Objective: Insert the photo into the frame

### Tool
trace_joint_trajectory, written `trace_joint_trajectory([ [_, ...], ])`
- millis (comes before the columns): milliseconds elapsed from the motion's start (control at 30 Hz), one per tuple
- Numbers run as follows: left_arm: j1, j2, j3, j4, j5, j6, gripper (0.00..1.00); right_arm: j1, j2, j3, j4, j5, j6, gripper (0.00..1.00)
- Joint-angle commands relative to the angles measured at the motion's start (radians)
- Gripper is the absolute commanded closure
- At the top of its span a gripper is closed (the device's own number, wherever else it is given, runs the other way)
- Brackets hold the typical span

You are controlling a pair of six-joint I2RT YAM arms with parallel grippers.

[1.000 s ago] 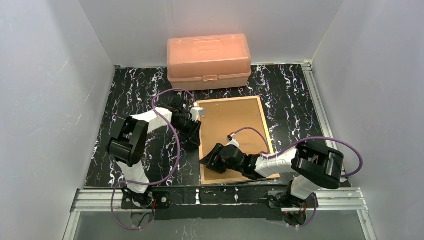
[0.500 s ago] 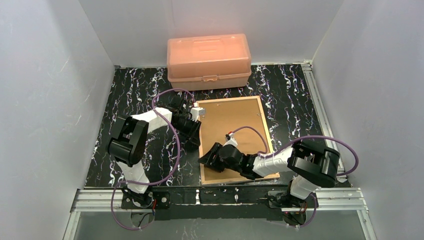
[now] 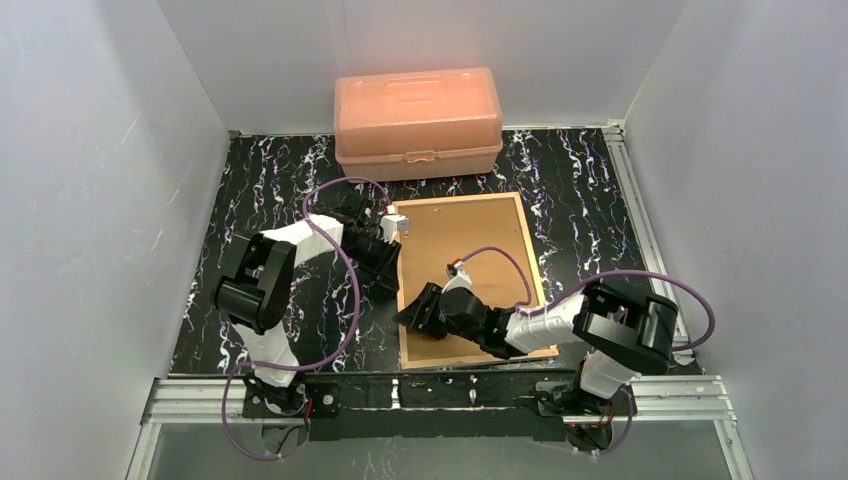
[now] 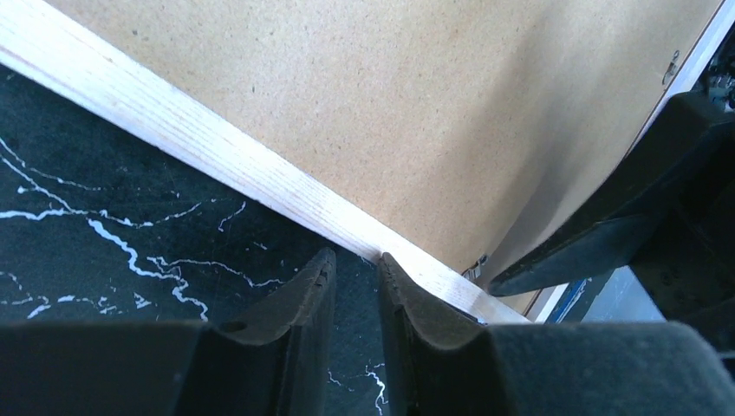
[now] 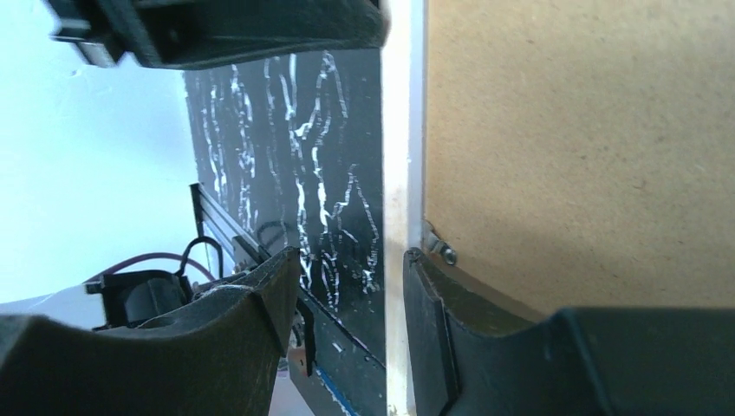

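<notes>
While the frame (image 5: 403, 130) lies back-up, right jaws straddle its rail — seemingly loose.

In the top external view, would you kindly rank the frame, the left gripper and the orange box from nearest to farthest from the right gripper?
1. The frame: its left rail sits right at the fingertips of the right gripper.
2. The left gripper: a little farther back along that same left rail.
3. The orange box: at the table's far edge, clearly farthest.
</notes>
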Motion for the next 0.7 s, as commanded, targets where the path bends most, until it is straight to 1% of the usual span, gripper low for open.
trace_joint_trajectory([
  [0,0.004,-0.065,0.021,-0.072,-0.009,0.022,0.77,-0.014,-0.121,0.009,0.120,-0.013,-0.085,0.45],
  [133,0.021,-0.116,0.069,-0.133,0.005,0.029,0.76,-0.042,-0.275,0.031,-0.001,-0.006,-0.149,0.42],
  [200,0.035,-0.128,0.099,-0.161,-0.009,0.041,0.74,-0.087,-0.324,0.051,-0.072,0.005,-0.174,0.40],
  [267,0.059,-0.117,0.134,-0.171,-0.023,0.044,0.71,-0.157,-0.335,0.062,-0.100,-0.001,-0.197,0.39],
  [367,0.107,-0.064,0.191,-0.134,-0.044,-0.023,0.68,-0.280,-0.284,0.086,-0.059,-0.065,-0.231,0.39],
  [467,0.150,0.011,0.266,-0.088,-0.033,-0.110,0.65,-0.375,-0.194,0.155,-0.034,-0.138,-0.282,0.37],
  [533,0.162,0.065,0.312,-0.055,-0.025,-0.153,0.65,-0.428,-0.119,0.228,-0.018,-0.180,-0.318,0.37],
  [633,0.163,0.135,0.381,-0.036,-0.010,-0.186,0.61,-0.477,-0.001,0.337,-0.055,-0.239,-0.362,0.37],
  [667,0.163,0.154,0.405,-0.034,-0.008,-0.219,0.59,-0.487,0.041,0.367,-0.058,-0.266,-0.367,0.36],
])
